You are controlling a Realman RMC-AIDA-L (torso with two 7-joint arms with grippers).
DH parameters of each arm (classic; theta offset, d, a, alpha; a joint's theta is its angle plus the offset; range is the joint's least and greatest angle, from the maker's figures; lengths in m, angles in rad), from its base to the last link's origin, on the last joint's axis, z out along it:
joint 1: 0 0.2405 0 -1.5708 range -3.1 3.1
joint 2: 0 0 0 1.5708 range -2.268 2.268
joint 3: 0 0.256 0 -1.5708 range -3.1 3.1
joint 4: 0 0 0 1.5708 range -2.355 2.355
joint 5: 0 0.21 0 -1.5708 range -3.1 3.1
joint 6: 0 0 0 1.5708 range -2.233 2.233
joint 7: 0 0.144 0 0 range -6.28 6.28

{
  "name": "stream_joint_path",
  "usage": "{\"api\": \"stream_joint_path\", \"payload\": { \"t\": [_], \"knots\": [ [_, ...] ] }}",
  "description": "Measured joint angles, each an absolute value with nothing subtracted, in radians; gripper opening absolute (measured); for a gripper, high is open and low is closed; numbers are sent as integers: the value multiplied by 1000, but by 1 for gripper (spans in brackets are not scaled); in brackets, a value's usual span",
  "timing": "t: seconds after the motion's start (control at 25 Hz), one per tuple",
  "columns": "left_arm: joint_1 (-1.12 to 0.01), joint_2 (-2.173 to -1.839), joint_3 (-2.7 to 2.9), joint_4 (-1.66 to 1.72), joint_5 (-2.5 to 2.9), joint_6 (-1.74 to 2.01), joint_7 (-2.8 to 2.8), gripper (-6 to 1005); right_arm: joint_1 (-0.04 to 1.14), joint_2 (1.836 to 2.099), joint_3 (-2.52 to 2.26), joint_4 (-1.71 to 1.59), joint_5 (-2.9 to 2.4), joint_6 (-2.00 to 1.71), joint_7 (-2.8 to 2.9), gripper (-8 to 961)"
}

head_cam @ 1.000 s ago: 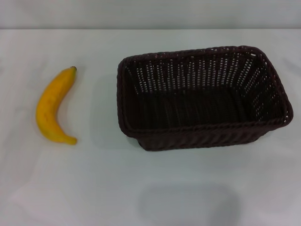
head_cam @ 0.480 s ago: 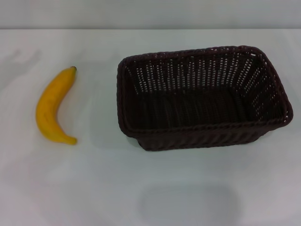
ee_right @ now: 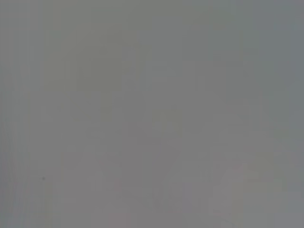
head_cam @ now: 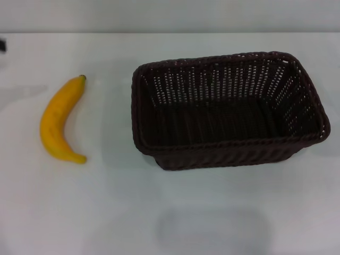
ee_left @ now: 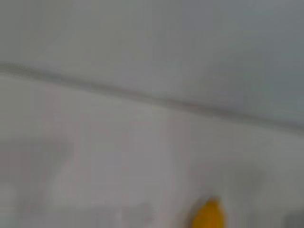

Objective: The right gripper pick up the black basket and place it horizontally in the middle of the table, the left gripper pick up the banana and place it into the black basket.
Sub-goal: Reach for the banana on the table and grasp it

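The black basket point(head_cam: 228, 142) stands upright and lengthwise across the white table point(head_cam: 106, 212), a little right of the middle, open side up and empty. The yellow banana point(head_cam: 59, 119) lies on the table left of the basket and apart from it, stem tip pointing to the back. One end of the banana point(ee_left: 208, 216) also shows in the left wrist view. A small dark bit of my left gripper point(head_cam: 2, 45) shows at the far left edge, behind and left of the banana. My right gripper is out of view; the right wrist view shows only plain grey.
The table's far edge point(head_cam: 170, 33) meets a pale wall at the back. A faint grey shadow point(head_cam: 212, 231) lies on the tabletop in front of the basket.
A small dark bit of the left gripper has come into the head view at the far left edge. The basket and the banana have not moved.
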State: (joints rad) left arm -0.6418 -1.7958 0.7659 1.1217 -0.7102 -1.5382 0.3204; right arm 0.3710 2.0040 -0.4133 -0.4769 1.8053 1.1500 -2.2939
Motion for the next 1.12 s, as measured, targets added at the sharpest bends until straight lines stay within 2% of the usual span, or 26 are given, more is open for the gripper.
{"api": "stream_joint_path", "payload": {
  "t": [0.04, 0.12, 0.32, 0.56, 1.12],
  "knots": [
    [-686, -1785, 765, 1120, -587, -1620, 307, 696, 376, 2004, -413, -477, 1806, 1146, -2294, 711],
    [-708, -1786, 764, 1118, -522, -1652, 305, 709, 384, 2004, -413, -477, 1808, 1142, -2301, 711],
    [-800, -1831, 771, 1014, -434, -1651, 311, 767, 355, 2003, -412, -480, 1867, 1147, -2336, 711],
    [-834, -1867, 772, 899, -372, -1599, 307, 882, 349, 2004, -412, -472, 1885, 1140, -2361, 711],
    [-879, -1930, 775, 733, -252, -1507, 299, 880, 345, 2006, -391, -470, 1888, 1146, -2362, 710]
  ]
}}
